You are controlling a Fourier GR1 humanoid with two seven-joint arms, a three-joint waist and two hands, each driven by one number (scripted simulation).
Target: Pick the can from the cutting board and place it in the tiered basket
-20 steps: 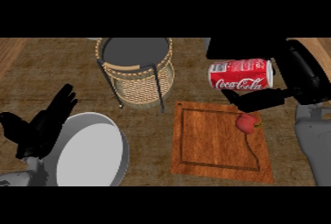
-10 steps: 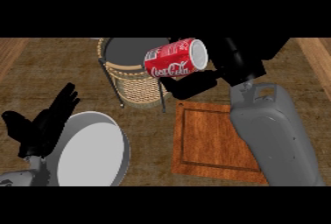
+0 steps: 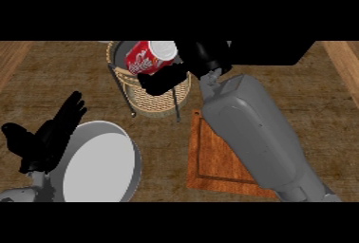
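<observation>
A red can (image 3: 148,56) with white lettering lies tilted in my right hand (image 3: 184,66), whose black fingers curl round it. The can hangs right over the top tier of the wicker tiered basket (image 3: 155,97) at the upper middle of the head view. My grey right forearm reaches across the wooden cutting board (image 3: 217,163) and hides much of it. My left hand (image 3: 45,135) rests open at the left, fingers up, beside a plate.
A grey round plate (image 3: 98,163) lies at the lower left next to the left hand. The basket's black wire legs (image 3: 175,104) stand between the plate and the board. Brown counter surrounds them.
My right hand has carried the can leftward from above the cutting board to over the basket. The forearm now covers the board. The left hand has stayed put.
</observation>
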